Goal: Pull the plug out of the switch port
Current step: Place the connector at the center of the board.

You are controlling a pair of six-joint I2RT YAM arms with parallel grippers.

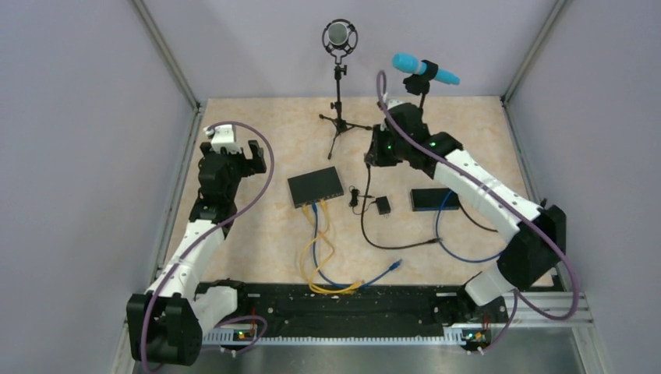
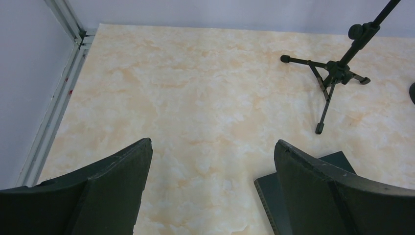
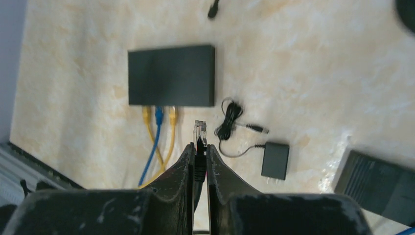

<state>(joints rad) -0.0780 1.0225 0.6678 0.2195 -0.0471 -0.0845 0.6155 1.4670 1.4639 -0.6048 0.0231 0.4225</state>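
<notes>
The flat black switch [image 1: 315, 187] lies mid-table, with yellow and blue cables [image 1: 316, 234] plugged into its near edge. In the right wrist view the switch [image 3: 171, 76] has three cables in its ports [image 3: 159, 113]. My right gripper [image 3: 198, 147] is shut on a black-booted plug [image 3: 200, 131]. The plug's clear tip sticks out past the fingertips, in the air and apart from the switch. In the top view this gripper [image 1: 372, 160] hovers right of the switch, and a black cable [image 1: 363, 218] hangs from it. My left gripper [image 1: 253, 158] is open and empty left of the switch, whose corner [image 2: 271, 196] shows beside the gripper [image 2: 213, 147].
A second flat black box [image 1: 435, 199] with a blue cable lies right of centre. A small power adapter [image 1: 383, 206] with a coiled lead lies between the boxes. A microphone tripod [image 1: 339, 117] stands at the back, with a blue microphone [image 1: 425, 68] to its right. A loose blue plug [image 1: 396, 266] lies near the front.
</notes>
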